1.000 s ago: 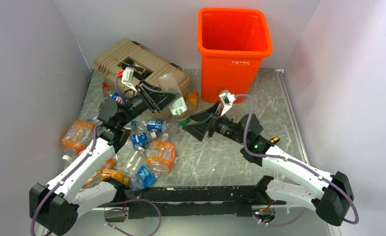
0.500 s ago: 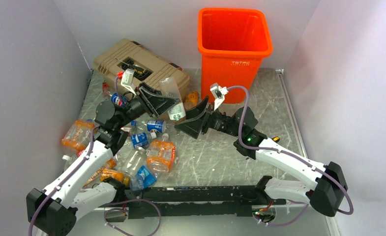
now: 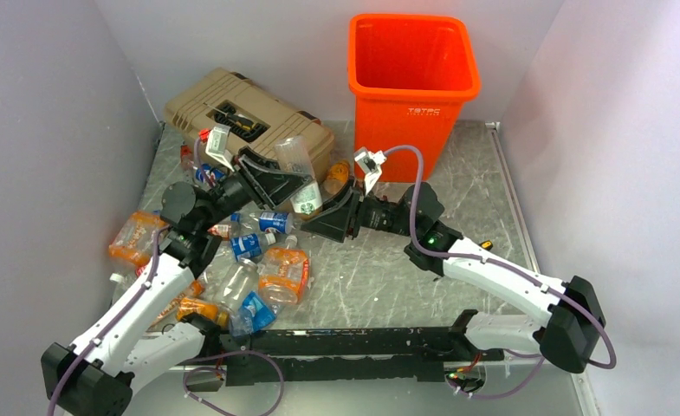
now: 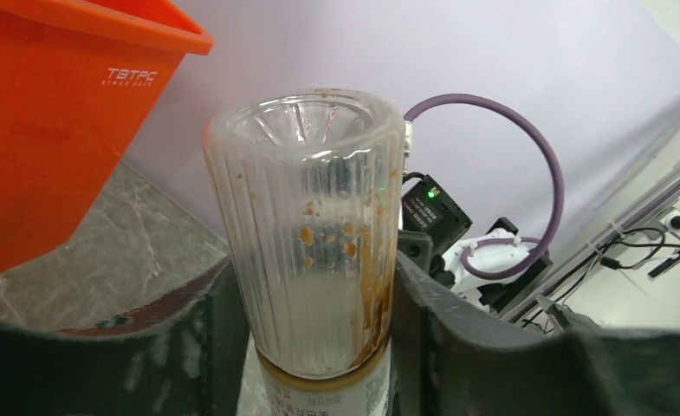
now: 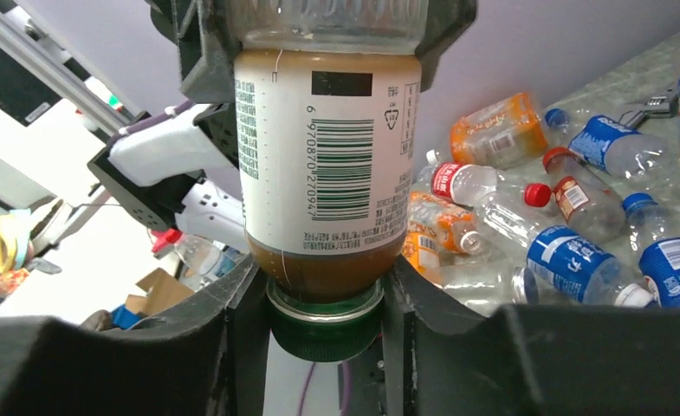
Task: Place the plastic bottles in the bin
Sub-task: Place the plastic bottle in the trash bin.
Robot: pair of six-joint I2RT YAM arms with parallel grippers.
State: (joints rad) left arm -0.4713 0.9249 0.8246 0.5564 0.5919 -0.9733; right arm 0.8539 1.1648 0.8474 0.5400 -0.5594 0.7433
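A clear ribbed plastic bottle (image 3: 300, 176) with a white label, brown dregs and a green cap (image 5: 323, 328) hangs cap-down above the table, in front of the toolbox. My left gripper (image 3: 286, 178) is starting to let go of its ribbed body (image 4: 310, 225), a finger against each side. From the right, my right gripper (image 3: 321, 214) is shut on the neck and cap end (image 5: 323, 299). The orange bin (image 3: 414, 69) stands at the back, right of the bottle, and shows at the left of the left wrist view (image 4: 50, 130).
A tan toolbox (image 3: 223, 104) lies at the back left behind the held bottle. Several loose bottles (image 3: 249, 260), blue-labelled and orange-labelled, are heaped on the left of the table (image 3: 457, 199) and show in the right wrist view (image 5: 579, 217).
My right gripper has moved left up to the bottle's cap end and closed on it. The left gripper has drifted slightly left with the bottle.
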